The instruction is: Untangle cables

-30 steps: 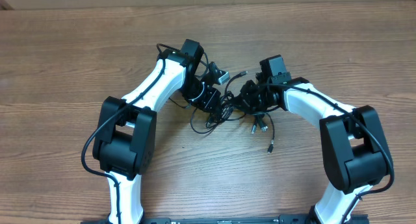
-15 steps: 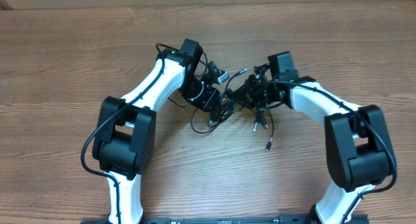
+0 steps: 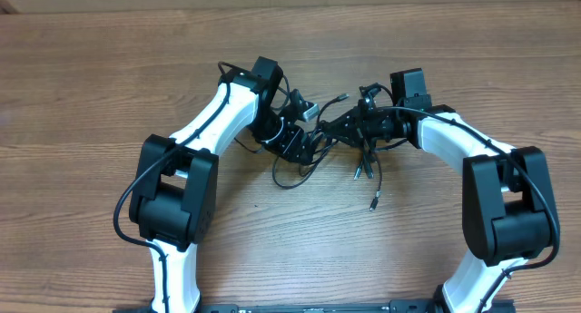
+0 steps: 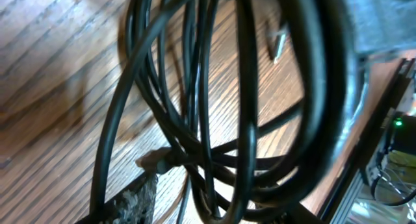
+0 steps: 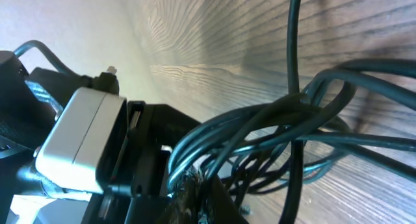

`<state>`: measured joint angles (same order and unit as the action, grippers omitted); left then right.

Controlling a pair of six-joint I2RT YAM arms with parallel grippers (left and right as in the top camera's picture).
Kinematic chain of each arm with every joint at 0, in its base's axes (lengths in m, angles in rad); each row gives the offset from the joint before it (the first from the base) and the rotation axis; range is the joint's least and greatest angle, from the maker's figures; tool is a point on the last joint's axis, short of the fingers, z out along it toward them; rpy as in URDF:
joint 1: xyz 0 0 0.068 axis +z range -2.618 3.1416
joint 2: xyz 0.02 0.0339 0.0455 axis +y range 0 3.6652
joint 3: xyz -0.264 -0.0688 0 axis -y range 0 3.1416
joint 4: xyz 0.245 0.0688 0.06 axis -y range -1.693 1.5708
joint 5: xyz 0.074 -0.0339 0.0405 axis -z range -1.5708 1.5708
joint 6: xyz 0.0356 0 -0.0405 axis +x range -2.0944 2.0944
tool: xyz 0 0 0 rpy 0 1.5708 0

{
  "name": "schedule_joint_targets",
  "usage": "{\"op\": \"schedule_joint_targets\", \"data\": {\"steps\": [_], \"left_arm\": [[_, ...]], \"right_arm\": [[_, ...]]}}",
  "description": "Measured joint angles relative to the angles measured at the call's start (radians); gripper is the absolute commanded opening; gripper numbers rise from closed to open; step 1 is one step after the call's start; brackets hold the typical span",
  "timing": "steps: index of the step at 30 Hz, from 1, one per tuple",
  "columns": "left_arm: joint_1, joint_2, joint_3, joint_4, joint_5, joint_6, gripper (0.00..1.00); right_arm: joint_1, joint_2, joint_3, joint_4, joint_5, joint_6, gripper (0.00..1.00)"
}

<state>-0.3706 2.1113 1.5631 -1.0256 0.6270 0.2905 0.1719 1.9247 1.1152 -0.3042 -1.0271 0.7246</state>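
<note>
The cables (image 3: 304,159) are thin black cords in a knot between my two grippers, with loose plug ends (image 3: 373,204) trailing on the wood to the right. My left gripper (image 3: 311,139) reaches into the knot from the left. In its wrist view the cables (image 4: 195,120) loop across a wide gap beside one finger pad (image 4: 133,201), so its jaws stand apart. From the right, my right gripper (image 3: 345,129) is shut on a bundle of cables (image 5: 260,130), pinched at its tips (image 5: 198,188). My left wrist camera's housing (image 3: 338,101) pokes up behind the knot.
The wooden table (image 3: 91,86) spreads out all around. Both white arms angle in from the near edge, and their thicker black cables (image 3: 123,209) run along them. The left wrist's white housing (image 5: 78,139) sits close to my right gripper.
My right gripper has risen, while the knot has stayed about where it was. My left gripper has gone from shut to open.
</note>
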Motion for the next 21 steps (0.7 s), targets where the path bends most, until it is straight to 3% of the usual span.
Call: {"op": "schedule_joint_targets", "data": {"steps": [1,4,5,15,21], "left_arm": [[0.000,0.000,-0.001,0.001,-0.011,-0.001,0.43],[0.000,0.000,-0.008,0.006,-0.034,-0.009,0.09],[0.000,0.000,-0.015,0.017,-0.040,-0.009,0.05],[0.000,0.000,-0.039,0.053,-0.109,-0.062,0.04],[0.000,0.000,-0.039,0.046,-0.146,-0.083,0.04]], "right_arm": [[0.000,0.000,0.000,-0.009,-0.003,-0.001,0.04],[0.000,0.000,0.000,-0.046,-0.005,-0.004,0.04],[0.000,0.000,0.000,-0.066,-0.002,-0.006,0.04],[-0.008,0.000,0.000,-0.097,0.065,-0.015,0.04],[-0.085,0.000,0.000,-0.092,0.029,-0.014,0.04]]}}
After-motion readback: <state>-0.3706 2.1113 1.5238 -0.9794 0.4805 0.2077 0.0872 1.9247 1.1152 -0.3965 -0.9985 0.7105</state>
